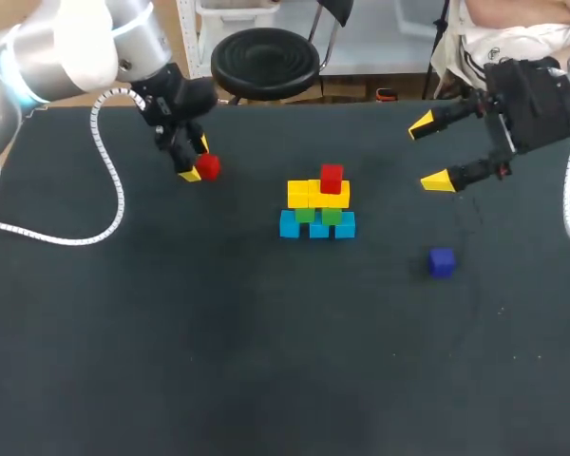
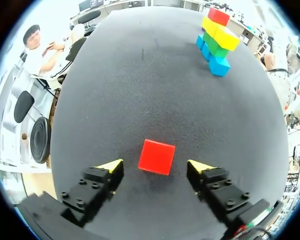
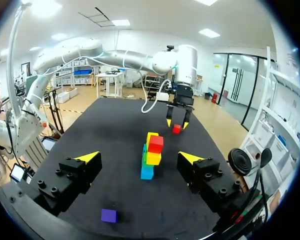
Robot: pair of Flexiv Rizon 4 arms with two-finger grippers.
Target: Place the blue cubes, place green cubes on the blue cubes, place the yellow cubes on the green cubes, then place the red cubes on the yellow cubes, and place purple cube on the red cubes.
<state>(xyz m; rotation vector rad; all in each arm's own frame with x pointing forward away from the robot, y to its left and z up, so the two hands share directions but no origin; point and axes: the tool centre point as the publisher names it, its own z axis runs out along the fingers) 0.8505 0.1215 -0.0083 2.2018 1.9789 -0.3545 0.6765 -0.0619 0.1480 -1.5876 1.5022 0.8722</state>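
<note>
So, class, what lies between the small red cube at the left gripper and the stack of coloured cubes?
Only bare black table, as the head view shows.

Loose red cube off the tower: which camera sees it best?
The left wrist view: the loose red cube is big and whole, between the open jaws. The head view shows it small by those jaws; the right wrist view, tiny beyond the tower.
</note>
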